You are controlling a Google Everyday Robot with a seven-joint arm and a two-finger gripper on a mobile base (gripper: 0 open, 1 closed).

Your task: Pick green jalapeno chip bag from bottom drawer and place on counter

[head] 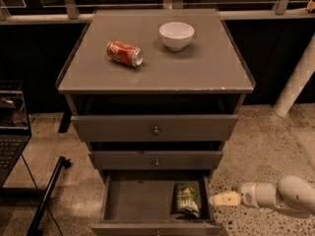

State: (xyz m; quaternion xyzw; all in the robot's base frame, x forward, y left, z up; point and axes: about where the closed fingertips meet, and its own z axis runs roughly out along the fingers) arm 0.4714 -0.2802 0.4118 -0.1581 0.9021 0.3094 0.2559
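The green jalapeno chip bag [186, 199] lies in the open bottom drawer [133, 200], at its right side near the front. The gripper [220, 199] is low at the right, just outside the drawer's right wall, level with the bag and pointing left toward it. It holds nothing. The counter [197, 68] is the grey top of the cabinet.
A red soda can [124, 53] lies on its side on the counter, and a white bowl [176, 35] stands behind it to the right. The two upper drawers [155, 128] are partly pulled out. A laptop [12, 127] sits at left; a white post [298, 77] at right.
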